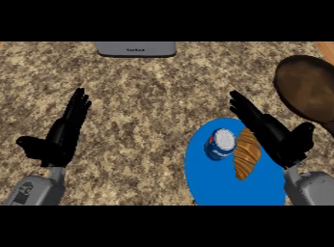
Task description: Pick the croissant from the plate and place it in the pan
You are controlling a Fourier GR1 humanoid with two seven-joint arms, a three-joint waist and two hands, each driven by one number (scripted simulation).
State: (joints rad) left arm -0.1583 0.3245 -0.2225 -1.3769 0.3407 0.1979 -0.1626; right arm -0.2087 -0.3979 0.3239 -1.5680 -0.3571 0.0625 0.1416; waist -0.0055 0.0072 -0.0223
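A golden-brown croissant (246,154) lies on a blue plate (220,185) at the lower right of the counter, beside a small blue-and-white can (220,144). A dark brown pan (312,87) sits at the far right, its handle running down toward the lower edge. My right hand (277,135) hovers open just right of the croissant, fingers straight and pointing up-left, over the plate's right side. My left hand (62,132) rests open at the left, fingers up, away from everything.
A grey appliance (136,48) stands at the counter's back edge, centre. Wooden strips show at the top corners. The speckled counter (148,96) stretches between the two hands.
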